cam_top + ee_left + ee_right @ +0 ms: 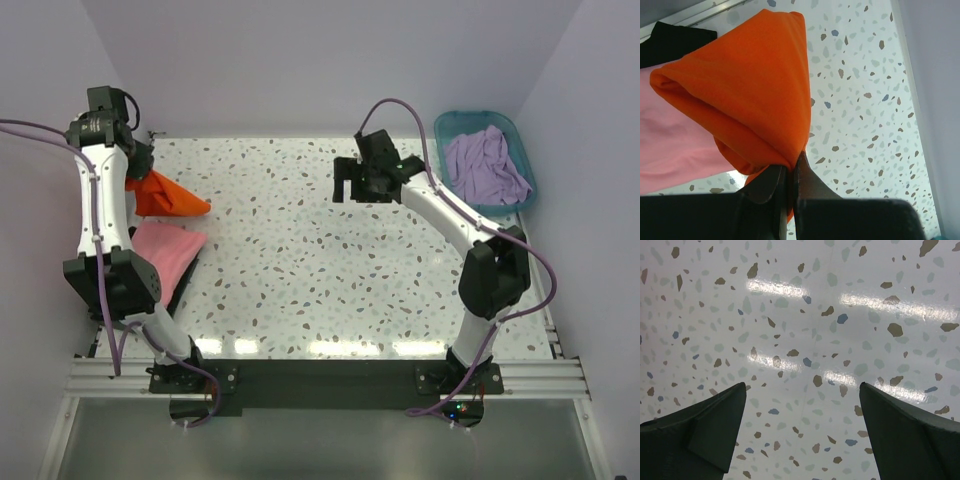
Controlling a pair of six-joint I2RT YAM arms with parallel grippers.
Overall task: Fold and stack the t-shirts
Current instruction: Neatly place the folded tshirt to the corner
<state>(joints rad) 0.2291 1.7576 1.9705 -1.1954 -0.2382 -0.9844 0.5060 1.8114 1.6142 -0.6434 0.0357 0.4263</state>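
Fold of orange t-shirt (750, 85) pinched in left tool (790, 167) at far-left edge of counter (300, 270), just beside pink t-shirt (165, 250). Right tool (802, 385) wide, empty, above counter middle. Lavender t-shirt (485, 165) in basket (478, 115), far-right corner.

- No text, number, brand or sign can be read in any of the views.
- The orange t-shirt (755, 85) shows only plain cloth in the left wrist view, with no lettering on it.
- Any marking on the left arm (103, 205) or the right arm (450, 215) is too small to tell from above.
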